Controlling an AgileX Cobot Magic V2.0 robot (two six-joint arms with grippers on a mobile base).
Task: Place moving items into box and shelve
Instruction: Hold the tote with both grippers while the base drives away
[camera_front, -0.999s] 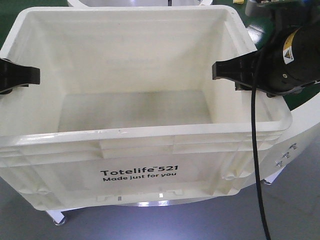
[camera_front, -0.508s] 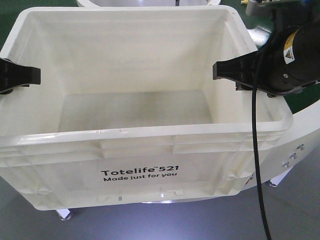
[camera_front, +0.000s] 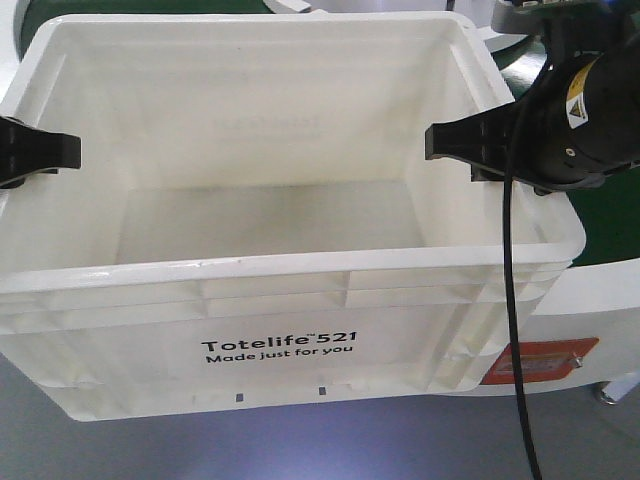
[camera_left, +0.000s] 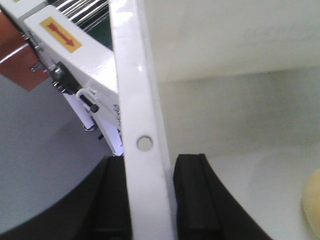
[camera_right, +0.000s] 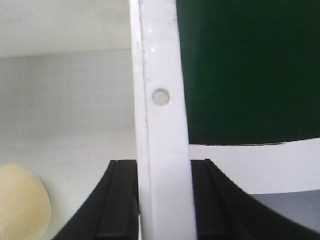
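Observation:
The box (camera_front: 300, 265), a large white crate printed "Totelife 521", fills the front view and is held between both arms. My left gripper (camera_front: 62, 150) is shut on its left rim (camera_left: 137, 100), one black finger (camera_left: 192, 200) inside the wall and one outside. On the opposite rim (camera_right: 160, 60) my right gripper (camera_front: 432, 140) is shut the same way. One pale yellow moving item (camera_right: 20, 202) lies on the box floor, and its edge also shows in the left wrist view (camera_left: 312, 207). The front wall hides it in the front view. No brownish item shows.
A white machine body with an orange label (camera_front: 540, 358) lies low on the right behind the box. Green belt surface (camera_front: 610, 215) shows beyond the right rim. A black cable (camera_front: 512, 300) hangs down from the right arm. Grey floor (camera_front: 300, 440) is below.
The box and both grippers keep their place in the view. The white table and its legs under the box have slid away up and right, and an orange label has come into sight.

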